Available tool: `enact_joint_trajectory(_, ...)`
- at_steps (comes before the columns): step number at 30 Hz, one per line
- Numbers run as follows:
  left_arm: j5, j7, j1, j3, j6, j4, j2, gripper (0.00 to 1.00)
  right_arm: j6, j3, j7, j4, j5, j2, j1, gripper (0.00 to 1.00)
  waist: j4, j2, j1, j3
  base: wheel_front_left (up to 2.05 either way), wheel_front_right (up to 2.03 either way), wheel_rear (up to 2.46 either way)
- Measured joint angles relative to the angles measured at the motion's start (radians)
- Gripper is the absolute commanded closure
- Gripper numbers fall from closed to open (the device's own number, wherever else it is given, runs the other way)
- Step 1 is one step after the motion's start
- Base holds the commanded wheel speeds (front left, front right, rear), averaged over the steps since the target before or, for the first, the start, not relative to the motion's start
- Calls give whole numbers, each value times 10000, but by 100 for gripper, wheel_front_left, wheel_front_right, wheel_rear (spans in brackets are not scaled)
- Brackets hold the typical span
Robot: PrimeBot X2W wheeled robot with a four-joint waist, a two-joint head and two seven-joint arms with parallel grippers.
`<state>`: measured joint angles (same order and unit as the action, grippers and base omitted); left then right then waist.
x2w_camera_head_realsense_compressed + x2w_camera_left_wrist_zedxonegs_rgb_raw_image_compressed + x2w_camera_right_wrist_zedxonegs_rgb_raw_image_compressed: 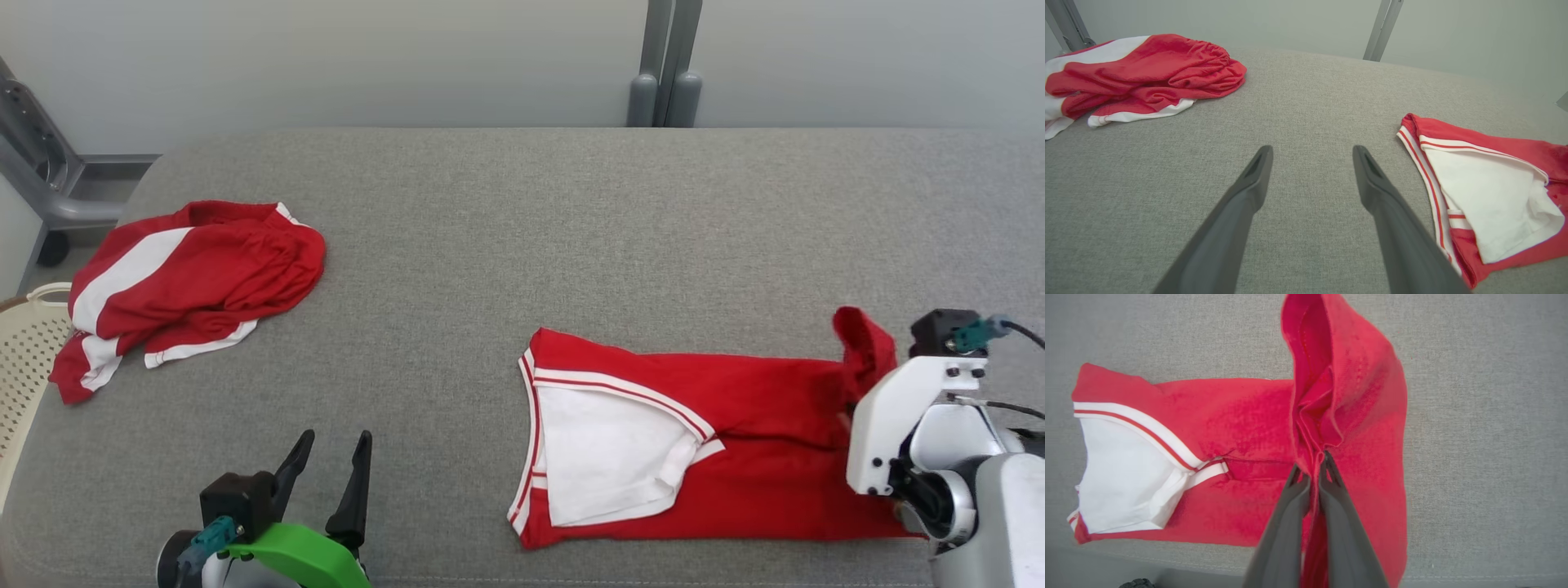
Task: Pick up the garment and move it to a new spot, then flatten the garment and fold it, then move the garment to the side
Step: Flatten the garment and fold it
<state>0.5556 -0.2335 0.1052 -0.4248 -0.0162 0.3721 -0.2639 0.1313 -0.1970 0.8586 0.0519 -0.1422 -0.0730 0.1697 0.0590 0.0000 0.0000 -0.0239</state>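
The garment [735,441] is red with a white panel and striped trim. It lies spread on the grey table [571,212], right of centre. My right gripper [1314,473] is shut on the garment's [1241,416] right end, and a bunched red fold rises above its fingers. In the head view my pale right wrist [906,416] covers that end. My left gripper [335,445] stands open over bare table at the lower left, holding nothing. In the left wrist view the left gripper [1312,153] points past the garment's [1486,192] white panel, which lies to its right.
A second red and white garment [196,278] lies crumpled at the table's far left, also visible as a heap [1143,77]. A cream perforated basket [24,359] sits off the left edge. A grey post [665,65] stands behind the table, and a metal frame [41,163] stands at back left.
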Motion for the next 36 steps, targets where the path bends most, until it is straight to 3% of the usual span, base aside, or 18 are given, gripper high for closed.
enact_joint_trajectory(9,42,33,-8,-157,-12,29,6,0,0,2086,-268,997,-918,215,667,100,124,0,0,135,0,0,0)
enact_joint_trajectory(20,73,-12,-15,-270,-100,244,35,0,-6,4088,-1478,2961,-2426,228,1633,100,562,0,0,239,0,0,0)
enact_joint_trajectory(36,73,-12,-14,-550,-115,380,176,0,-6,5614,-3367,5147,-4040,230,3142,100,1069,0,0,245,0,0,0)
